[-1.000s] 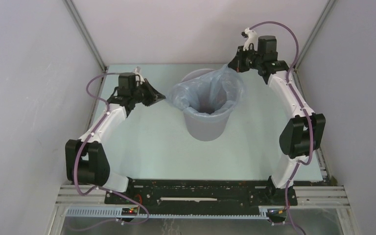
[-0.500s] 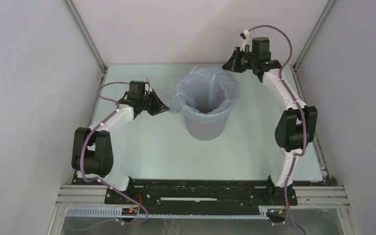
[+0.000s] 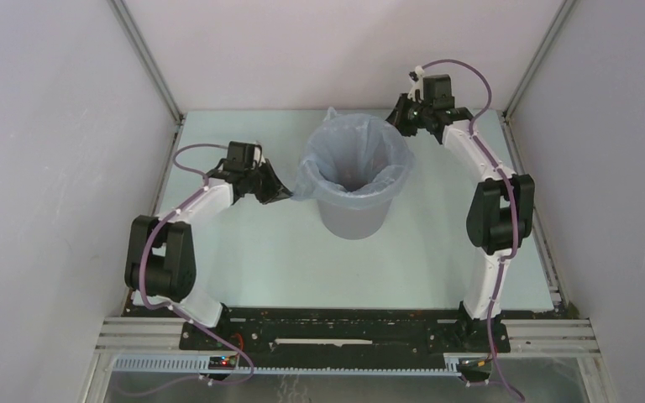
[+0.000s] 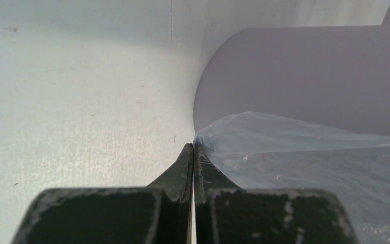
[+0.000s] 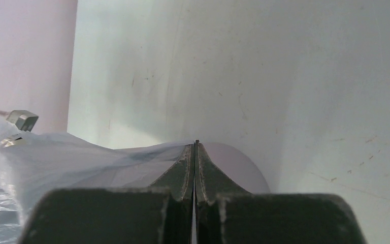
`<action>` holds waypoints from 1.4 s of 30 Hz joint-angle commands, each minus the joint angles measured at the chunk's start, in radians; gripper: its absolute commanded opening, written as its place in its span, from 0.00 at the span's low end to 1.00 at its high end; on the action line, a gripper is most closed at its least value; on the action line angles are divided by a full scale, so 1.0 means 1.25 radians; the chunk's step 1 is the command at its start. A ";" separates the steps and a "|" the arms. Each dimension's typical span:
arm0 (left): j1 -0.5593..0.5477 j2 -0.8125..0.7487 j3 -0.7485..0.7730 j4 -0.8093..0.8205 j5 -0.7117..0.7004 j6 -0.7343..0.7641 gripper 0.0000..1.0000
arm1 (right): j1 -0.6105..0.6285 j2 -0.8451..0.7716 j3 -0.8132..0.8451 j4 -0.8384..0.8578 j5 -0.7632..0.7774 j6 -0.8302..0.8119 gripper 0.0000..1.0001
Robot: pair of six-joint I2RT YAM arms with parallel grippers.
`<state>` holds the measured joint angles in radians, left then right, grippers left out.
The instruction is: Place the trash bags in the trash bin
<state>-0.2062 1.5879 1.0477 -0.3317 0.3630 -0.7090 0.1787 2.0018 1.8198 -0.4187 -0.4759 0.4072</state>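
A grey round trash bin (image 3: 351, 220) stands upright mid-table (image 3: 252, 260), lined with a translucent pale blue trash bag (image 3: 312, 172) whose wrinkled film opens across the mouth and spills out over the rim, with one corner peaking up at the far side. The left gripper (image 3: 286, 196), fingers pressed together, pinches the bag's edge just beside the bin's left wall, while the right gripper (image 3: 392, 122), likewise closed, clamps a thin fold of the bag at the far right of the rim. Both wrist views show the plastic caught between meeting fingertips.
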 commanded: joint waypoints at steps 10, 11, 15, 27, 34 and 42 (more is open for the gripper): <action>-0.016 -0.019 -0.002 -0.037 0.010 0.013 0.00 | -0.004 -0.053 -0.037 -0.016 0.022 0.030 0.08; -0.018 -0.024 -0.001 -0.041 0.012 0.016 0.00 | -0.008 -0.053 -0.054 -0.015 0.029 0.026 0.09; -0.031 -0.048 0.005 -0.066 0.019 0.018 0.00 | -0.018 -0.061 -0.114 0.024 0.038 0.006 0.11; -0.058 -0.031 0.000 -0.083 0.031 0.012 0.00 | -0.051 -0.119 0.017 -0.211 0.042 0.035 0.62; -0.058 -0.026 0.027 -0.098 0.050 0.010 0.00 | -0.118 -0.250 -0.050 -0.281 0.044 0.029 0.76; -0.058 -0.026 0.062 -0.119 0.061 0.009 0.00 | -0.111 -0.377 -0.308 -0.136 -0.004 0.082 0.85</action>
<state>-0.2775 1.5528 1.0431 -0.4664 0.4080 -0.7074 -0.0036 1.5375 1.5303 -0.6678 -0.4366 0.4633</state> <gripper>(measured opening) 0.005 0.857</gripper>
